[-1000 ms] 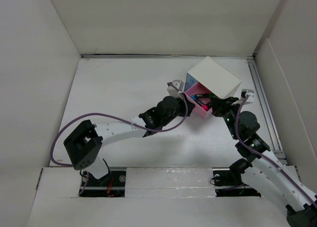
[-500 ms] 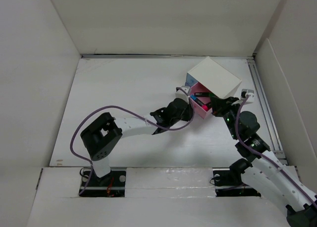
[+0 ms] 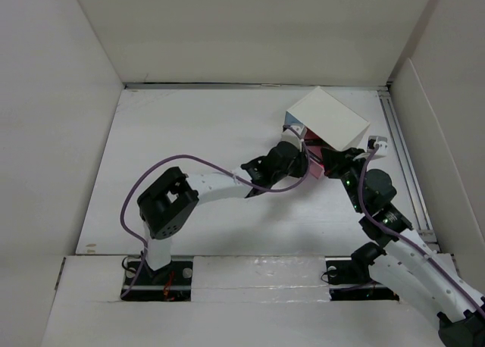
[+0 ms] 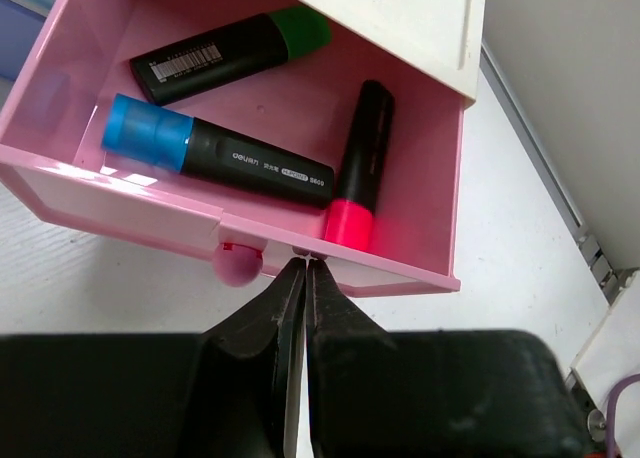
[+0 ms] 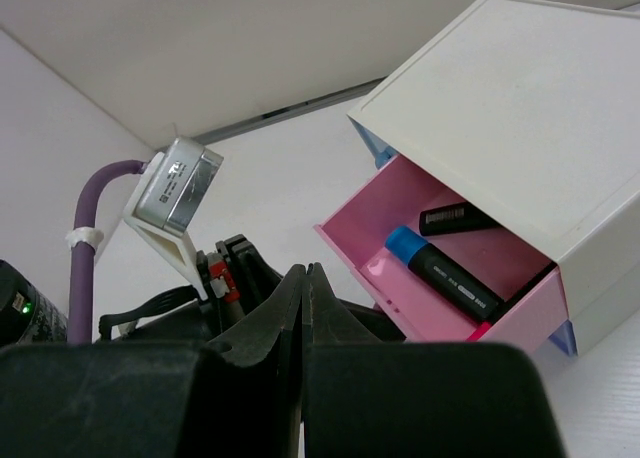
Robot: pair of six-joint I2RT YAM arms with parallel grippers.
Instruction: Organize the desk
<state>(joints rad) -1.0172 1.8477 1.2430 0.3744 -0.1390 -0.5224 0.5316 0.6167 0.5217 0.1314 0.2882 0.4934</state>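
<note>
- Desk (image 3: 189, 150): wide matte white top, under the white box and spreading far to its left and front.
- White box (image 3: 330, 118): set askew on the desk, one drawer pulled out of its front.
- Left gripper (image 4: 304, 266): pressed shut, holding nothing. Tips right at the front wall of the box's open drawer; contact too close to call.
- Right gripper (image 5: 306, 270): closed tight too, empty. In front of the box, near the drawer, apart from both.
- Pink drawer (image 4: 120, 203): open, sticking out from the box's front, three markers inside.
- Blue-capped marker (image 4: 220, 153): lying along the front wall, farthest out from the box.
- Green-capped marker (image 4: 230, 53): deepest in, nearest the box.
- Pink-capped marker (image 4: 360, 168): at the right end, cap pointing away from the box.
- Pink knob (image 4: 238, 263): round, on the drawer's front wall, just left of the left gripper's tips.
</note>
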